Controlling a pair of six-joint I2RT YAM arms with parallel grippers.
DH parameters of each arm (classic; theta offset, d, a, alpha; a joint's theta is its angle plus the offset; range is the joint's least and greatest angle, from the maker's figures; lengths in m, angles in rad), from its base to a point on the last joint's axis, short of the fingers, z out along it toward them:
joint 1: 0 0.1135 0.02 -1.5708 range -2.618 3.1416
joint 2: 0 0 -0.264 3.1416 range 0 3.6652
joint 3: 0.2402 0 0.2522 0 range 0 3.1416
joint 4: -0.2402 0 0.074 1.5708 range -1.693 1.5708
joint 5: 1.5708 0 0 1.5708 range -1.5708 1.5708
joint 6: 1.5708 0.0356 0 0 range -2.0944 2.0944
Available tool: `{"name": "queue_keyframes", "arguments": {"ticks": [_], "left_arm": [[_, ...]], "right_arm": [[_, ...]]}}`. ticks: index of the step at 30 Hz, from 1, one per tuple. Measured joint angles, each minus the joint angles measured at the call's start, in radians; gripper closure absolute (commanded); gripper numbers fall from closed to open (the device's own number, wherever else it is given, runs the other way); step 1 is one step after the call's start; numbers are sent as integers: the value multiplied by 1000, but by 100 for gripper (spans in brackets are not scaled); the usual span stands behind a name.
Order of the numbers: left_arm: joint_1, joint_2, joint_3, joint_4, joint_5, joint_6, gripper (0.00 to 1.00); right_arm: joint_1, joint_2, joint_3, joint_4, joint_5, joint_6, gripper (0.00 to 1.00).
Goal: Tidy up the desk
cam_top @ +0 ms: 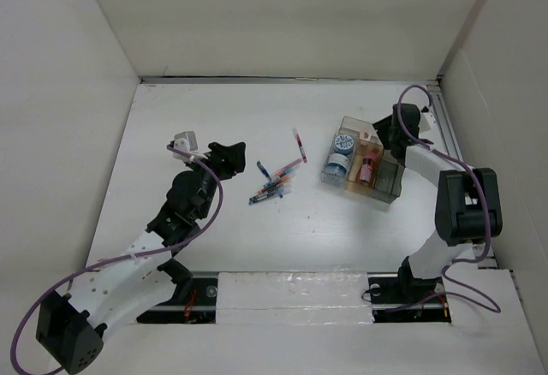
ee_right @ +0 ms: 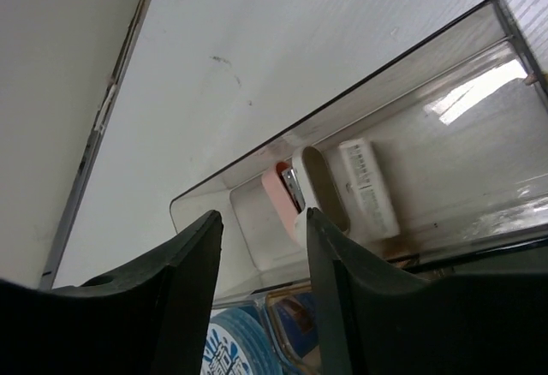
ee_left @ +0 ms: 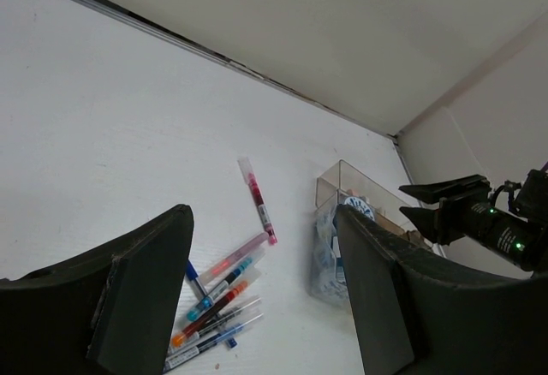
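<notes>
The desk (cam_top: 214, 110) is a white tabletop walled by white panels. A cluster of several coloured pens (cam_top: 270, 188) lies loose near its middle, and a single pink pen (cam_top: 299, 145) lies just beyond them. My left gripper (cam_top: 233, 151) hovers left of the pens, open and empty; its wrist view shows the pens (ee_left: 214, 302) on the desk between its fingers. My right gripper (cam_top: 379, 133) is over the far end of the clear compartment box (cam_top: 364, 163), open with nothing in it. Below its fingers (ee_right: 193, 255) a pink and white stapler (ee_right: 295, 188) lies in the box.
The box also holds a blue tape roll (cam_top: 343, 144), a pink item (cam_top: 368, 168) and a white block (ee_right: 368, 188). A metal rail (cam_top: 291, 78) runs along the far edge. White panels close the left, far and right sides.
</notes>
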Motion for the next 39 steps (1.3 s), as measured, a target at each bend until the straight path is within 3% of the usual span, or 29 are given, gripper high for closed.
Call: {"name": "queue_keyframes", "arguments": {"ticks": [1, 2, 4, 8, 11, 13, 14, 15, 17, 23, 33, 39], "left_arm": [[0, -2, 0, 1, 0, 0, 36], [0, -4, -2, 2, 0, 0, 36], [0, -11, -5, 3, -8, 0, 36], [0, -13, -6, 7, -9, 0, 36], [0, -11, -6, 7, -11, 0, 36], [0, -10, -6, 7, -11, 0, 36], [0, -10, -6, 7, -11, 0, 36], [0, -10, -6, 8, -11, 0, 36], [0, -10, -6, 7, -14, 0, 36], [0, -14, -6, 8, -16, 0, 36], [0, -14, -6, 8, -13, 1, 36], [0, -14, -6, 8, -9, 2, 36]], "right_arm": [[10, -4, 0, -2, 5, -2, 61], [21, -9, 0, -3, 9, -9, 84], [55, -23, 0, -2, 15, -26, 100], [183, -34, 24, 16, 9, -98, 100], [311, 36, 146, -35, 2, -164, 97], [393, 115, 258, -52, 17, -213, 86], [447, 165, 318, -71, 31, -249, 66], [465, 180, 334, -78, 34, -255, 56], [509, 228, 382, -122, 43, -292, 47], [526, 390, 545, -278, 62, -336, 48], [498, 505, 628, -422, 68, -336, 59], [499, 531, 653, -456, 50, -347, 77]]}}
